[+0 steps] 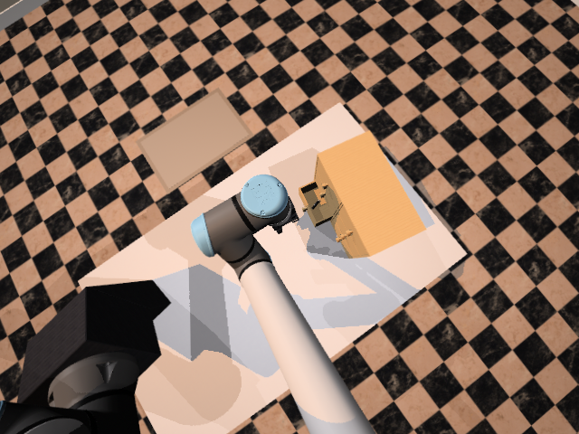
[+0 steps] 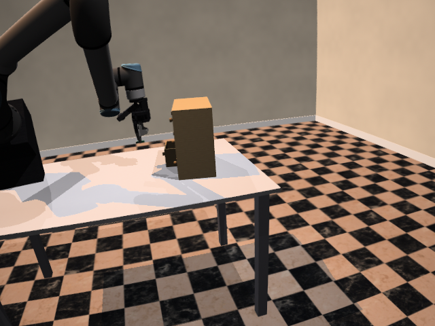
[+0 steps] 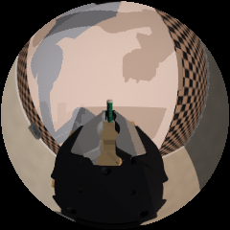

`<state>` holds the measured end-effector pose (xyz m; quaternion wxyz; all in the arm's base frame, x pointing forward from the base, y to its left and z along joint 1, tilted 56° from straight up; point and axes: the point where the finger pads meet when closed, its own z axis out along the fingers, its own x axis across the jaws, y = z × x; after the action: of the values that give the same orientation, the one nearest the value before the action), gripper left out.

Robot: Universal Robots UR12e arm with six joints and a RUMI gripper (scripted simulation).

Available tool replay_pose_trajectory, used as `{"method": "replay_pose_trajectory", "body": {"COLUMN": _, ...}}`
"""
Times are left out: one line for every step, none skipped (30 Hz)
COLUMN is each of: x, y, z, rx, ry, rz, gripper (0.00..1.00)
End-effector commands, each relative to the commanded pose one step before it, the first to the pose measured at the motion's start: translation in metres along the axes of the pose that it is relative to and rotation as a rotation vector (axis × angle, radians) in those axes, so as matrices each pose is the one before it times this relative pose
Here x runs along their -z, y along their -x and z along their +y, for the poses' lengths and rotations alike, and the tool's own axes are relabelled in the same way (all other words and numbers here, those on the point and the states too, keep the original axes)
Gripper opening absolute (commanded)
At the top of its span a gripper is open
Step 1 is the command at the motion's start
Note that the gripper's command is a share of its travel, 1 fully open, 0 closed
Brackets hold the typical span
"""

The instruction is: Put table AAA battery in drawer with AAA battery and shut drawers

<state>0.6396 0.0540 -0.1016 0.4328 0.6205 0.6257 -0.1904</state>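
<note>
My gripper (image 2: 140,140) (image 3: 109,111) is shut on a green AAA battery (image 3: 109,109), which sticks out past the fingertips. It is held above the table, in front of the chest and higher than the open drawer. The wooden chest (image 1: 374,196) (image 2: 195,143) stands upright. One low drawer (image 1: 326,213) (image 2: 170,156) is pulled out towards the gripper. A small dark elongated thing (image 1: 315,203) shows in it, too small to identify surely. Upper knobs partly cover the view into the drawer. The wrist hides the fingertips in the top view.
Knobs (image 1: 345,235) (image 2: 170,119) stick out from the chest's front, some above the open drawer. The chest stands near the far end of the table (image 1: 338,121) (image 2: 242,182). The arm reaches across the table.
</note>
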Motion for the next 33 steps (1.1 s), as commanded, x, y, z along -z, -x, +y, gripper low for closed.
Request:
{"method": "replay_pose_trajectory", "body": {"x": 0.00047, "y": 0.0, "z": 0.00008, "rx": -0.00008, "ry": 0.0132, "rz": 0.00028, "gripper": 0.02}}
{"method": "replay_pose_trajectory", "body": {"x": 0.00002, "y": 0.00005, "z": -0.00006, "rx": -0.00001, "ry": 0.00326, "rz": -0.00009, "gripper": 0.02}}
{"method": "replay_pose_trajectory", "body": {"x": -0.00003, "y": -0.00001, "z": -0.00002, "rx": 0.0, "ry": 0.00336, "rz": 0.00002, "gripper": 0.02}}
{"method": "replay_pose_trajectory", "body": {"x": -0.00005, "y": -0.00005, "z": 0.0, "rx": 0.00001, "ry": 0.00348, "rz": 0.0001, "gripper": 0.02}}
{"method": "replay_pose_trajectory", "body": {"x": -0.00005, "y": -0.00005, "z": 0.0, "rx": 0.0, "ry": 0.00361, "rz": 0.00008, "gripper": 0.02}}
{"method": "replay_pose_trajectory", "body": {"x": 0.0, "y": 0.0, "z": 0.0, "rx": 0.0, "ry": 0.0, "rz": 0.0, "gripper": 0.02}}
{"method": "replay_pose_trajectory", "body": {"x": 0.0, "y": 0.0, "z": 0.0, "rx": 0.0, "ry": 0.0, "rz": 0.0, "gripper": 0.02}}
{"method": "replay_pose_trajectory", "body": {"x": -0.00005, "y": -0.00004, "z": -0.00001, "rx": 0.0, "ry": 0.00374, "rz": 0.00007, "gripper": 0.02}}
{"method": "replay_pose_trajectory", "body": {"x": -0.00004, "y": -0.00003, "z": -0.00002, "rx": 0.0, "ry": 0.00388, "rz": 0.00005, "gripper": 0.02}}
{"method": "replay_pose_trajectory", "body": {"x": -0.00003, "y": -0.00002, "z": -0.00003, "rx": 0.0, "ry": 0.00401, "rz": 0.00003, "gripper": 0.02}}
{"method": "replay_pose_trajectory", "body": {"x": -0.00003, "y": 0.0, "z": -0.00003, "rx": 0.0, "ry": 0.00414, "rz": 0.00001, "gripper": 0.02}}
{"method": "replay_pose_trajectory", "body": {"x": -0.00002, "y": 0.00001, "z": -0.00004, "rx": 0.0, "ry": 0.00427, "rz": -0.00002, "gripper": 0.02}}
{"method": "replay_pose_trajectory", "body": {"x": -0.00001, "y": 0.00002, "z": -0.00005, "rx": 0.0, "ry": 0.0044, "rz": -0.00004, "gripper": 0.02}}
{"method": "replay_pose_trajectory", "body": {"x": 0.0, "y": 0.00004, "z": -0.00006, "rx": 0.0, "ry": 0.00453, "rz": -0.00007, "gripper": 0.02}}
{"method": "replay_pose_trajectory", "body": {"x": 0.00001, "y": 0.00006, "z": -0.00008, "rx": 0.0, "ry": 0.00466, "rz": -0.0001, "gripper": 0.02}}
{"method": "replay_pose_trajectory", "body": {"x": 0.00003, "y": 0.00007, "z": -0.00009, "rx": 0.0, "ry": 0.00479, "rz": -0.00014, "gripper": 0.02}}
{"method": "replay_pose_trajectory", "body": {"x": -0.00005, "y": -0.00003, "z": -0.00002, "rx": 0.0, "ry": 0.00489, "rz": 0.00007, "gripper": 0.02}}
{"method": "replay_pose_trajectory", "body": {"x": -0.00007, "y": -0.00007, "z": -0.00001, "rx": 0.0, "ry": 0.00501, "rz": 0.00013, "gripper": 0.02}}
{"method": "replay_pose_trajectory", "body": {"x": -0.00006, "y": -0.00005, "z": -0.00002, "rx": 0.0, "ry": 0.00514, "rz": 0.0001, "gripper": 0.02}}
{"method": "replay_pose_trajectory", "body": {"x": -0.00005, "y": -0.00003, "z": -0.00003, "rx": 0.0, "ry": 0.00526, "rz": 0.00006, "gripper": 0.02}}
{"method": "replay_pose_trajectory", "body": {"x": -0.00003, "y": -0.00001, "z": -0.00004, "rx": 0.0, "ry": 0.00539, "rz": 0.00002, "gripper": 0.02}}
{"method": "replay_pose_trajectory", "body": {"x": -0.00002, "y": 0.00001, "z": -0.00006, "rx": 0.0, "ry": 0.00551, "rz": -0.00002, "gripper": 0.02}}
{"method": "replay_pose_trajectory", "body": {"x": 0.0, "y": 0.0, "z": 0.0, "rx": 0.0, "ry": 0.0, "rz": 0.0, "gripper": 0.02}}
{"method": "replay_pose_trajectory", "body": {"x": 0.0, "y": 0.0, "z": 0.0, "rx": 0.0, "ry": 0.0, "rz": 0.0, "gripper": 0.02}}
{"method": "replay_pose_trajectory", "body": {"x": 0.0, "y": 0.00003, "z": -0.00007, "rx": 0.0, "ry": 0.00563, "rz": -0.00007, "gripper": 0.02}}
{"method": "replay_pose_trajectory", "body": {"x": 0.00001, "y": 0.00006, "z": -0.00009, "rx": 0.0, "ry": 0.00575, "rz": -0.00012, "gripper": 0.02}}
{"method": "replay_pose_trajectory", "body": {"x": 0.00003, "y": 0.00008, "z": -0.00011, "rx": 0.0, "ry": 0.00587, "rz": -0.00017, "gripper": 0.02}}
{"method": "replay_pose_trajectory", "body": {"x": -0.00005, "y": -0.00004, "z": -0.00003, "rx": -0.00001, "ry": 0.00598, "rz": 0.00008, "gripper": 0.02}}
{"method": "replay_pose_trajectory", "body": {"x": -0.00008, "y": -0.00007, "z": -0.00001, "rx": -0.00001, "ry": 0.0061, "rz": 0.00016, "gripper": 0.02}}
{"method": "replay_pose_trajectory", "body": {"x": -0.00006, "y": -0.00005, "z": -0.00003, "rx": -0.00001, "ry": 0.00622, "rz": 0.0001, "gripper": 0.02}}
{"method": "replay_pose_trajectory", "body": {"x": -0.00004, "y": -0.00002, "z": -0.00005, "rx": 0.0, "ry": 0.00634, "rz": 0.00005, "gripper": 0.02}}
{"method": "replay_pose_trajectory", "body": {"x": -0.00002, "y": 0.00001, "z": -0.00007, "rx": 0.0, "ry": 0.00646, "rz": -0.00002, "gripper": 0.02}}
{"method": "replay_pose_trajectory", "body": {"x": 0.0, "y": 0.00004, "z": -0.00008, "rx": 0.00001, "ry": 0.00657, "rz": -0.00008, "gripper": 0.02}}
